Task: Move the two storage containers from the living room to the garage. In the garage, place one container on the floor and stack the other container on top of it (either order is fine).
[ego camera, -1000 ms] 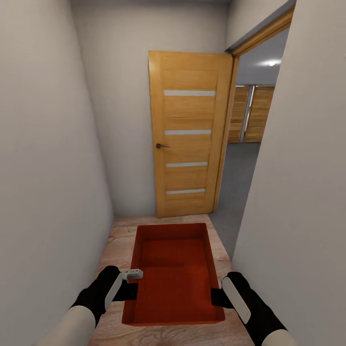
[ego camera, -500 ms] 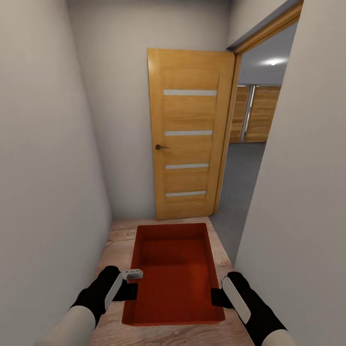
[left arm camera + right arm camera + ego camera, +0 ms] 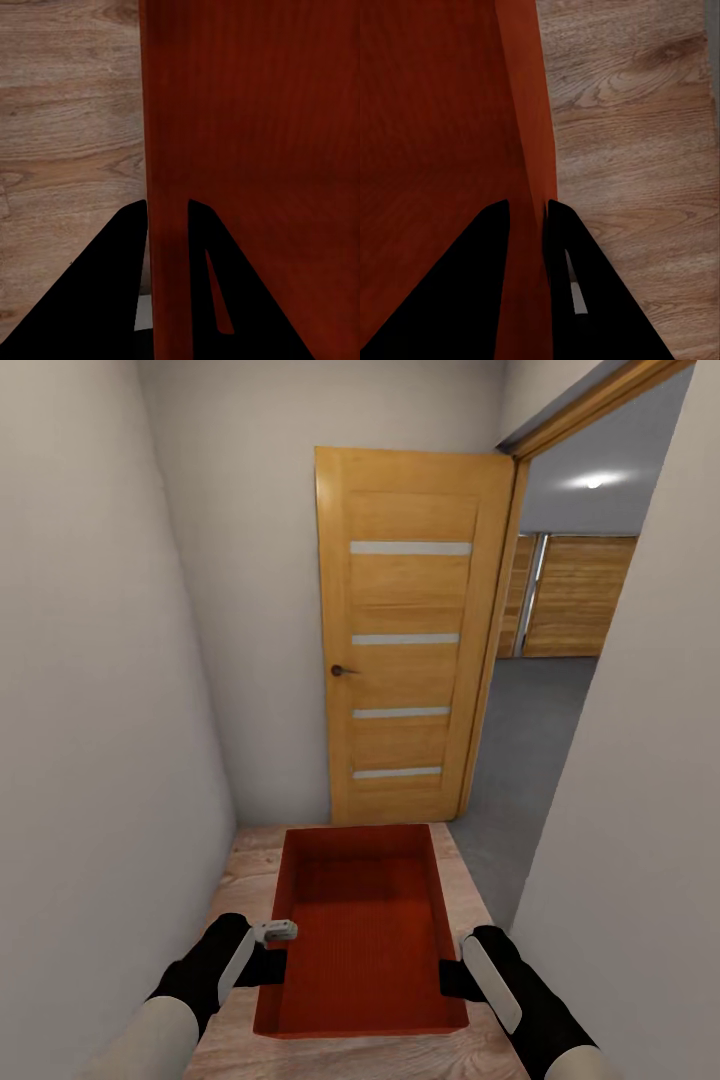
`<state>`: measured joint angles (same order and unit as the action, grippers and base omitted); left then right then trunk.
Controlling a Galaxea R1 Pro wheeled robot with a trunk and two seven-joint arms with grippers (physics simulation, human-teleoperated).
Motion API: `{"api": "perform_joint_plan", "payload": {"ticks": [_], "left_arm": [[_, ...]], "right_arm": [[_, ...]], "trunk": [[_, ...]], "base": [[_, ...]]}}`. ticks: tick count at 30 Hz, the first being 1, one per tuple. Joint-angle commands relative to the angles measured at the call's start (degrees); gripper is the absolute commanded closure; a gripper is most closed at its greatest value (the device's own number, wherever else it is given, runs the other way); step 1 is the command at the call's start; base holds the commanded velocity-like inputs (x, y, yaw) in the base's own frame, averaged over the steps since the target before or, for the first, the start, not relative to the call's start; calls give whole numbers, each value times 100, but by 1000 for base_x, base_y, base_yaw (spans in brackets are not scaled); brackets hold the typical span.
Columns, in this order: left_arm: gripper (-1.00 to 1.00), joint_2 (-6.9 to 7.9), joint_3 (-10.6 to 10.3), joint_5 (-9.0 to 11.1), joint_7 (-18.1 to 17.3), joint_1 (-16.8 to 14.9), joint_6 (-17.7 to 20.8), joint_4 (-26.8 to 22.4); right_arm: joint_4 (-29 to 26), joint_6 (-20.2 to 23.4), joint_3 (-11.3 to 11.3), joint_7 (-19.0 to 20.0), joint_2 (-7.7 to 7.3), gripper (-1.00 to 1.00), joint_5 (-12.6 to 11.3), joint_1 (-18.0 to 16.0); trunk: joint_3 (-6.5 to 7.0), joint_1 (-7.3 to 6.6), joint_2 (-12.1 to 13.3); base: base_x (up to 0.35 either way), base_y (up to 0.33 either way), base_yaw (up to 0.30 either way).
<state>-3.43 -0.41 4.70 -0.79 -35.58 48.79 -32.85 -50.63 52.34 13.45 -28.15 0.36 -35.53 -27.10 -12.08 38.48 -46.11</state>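
One storage container (image 3: 362,925) is carried level in front of the robot, over the wood plank flooring (image 3: 250,865) of a narrow corridor. The left gripper (image 3: 274,960) is clamped on its left wall, the right gripper (image 3: 446,978) on its right wall. The open wooden door (image 3: 415,635) stands ahead; to its right the doorway opens onto the grey floor (image 3: 530,740) of the garage. Recommended: turn right gradually, keep the container level, and clear the white wall (image 3: 640,760) beside the doorway.

I'm in a narrow hallway with pale walls (image 3: 90,660) and wood plank flooring (image 3: 250,860). An open wooden door (image 3: 415,640) shows grey floor (image 3: 530,720) beyond, under a ceiling light (image 3: 595,481).
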Motion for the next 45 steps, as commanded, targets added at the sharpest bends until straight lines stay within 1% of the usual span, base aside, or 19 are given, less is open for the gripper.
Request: {"api": "perform_joint_plan", "payload": {"ticks": [1,45], "left_arm": [[100,1,6,87,26,-2,26,-11],[100,1,6,91,26,-2,26,-11]], "right_arm": [[-8,-31,-1,-42,-1,100,-148,-6],[-8,-31,-1,-42,-2,100,-148,-6]], "trunk": [[-9,5,-7],[-9,5,-7]], "base": [[330,0,6],[329,0,0]]}}
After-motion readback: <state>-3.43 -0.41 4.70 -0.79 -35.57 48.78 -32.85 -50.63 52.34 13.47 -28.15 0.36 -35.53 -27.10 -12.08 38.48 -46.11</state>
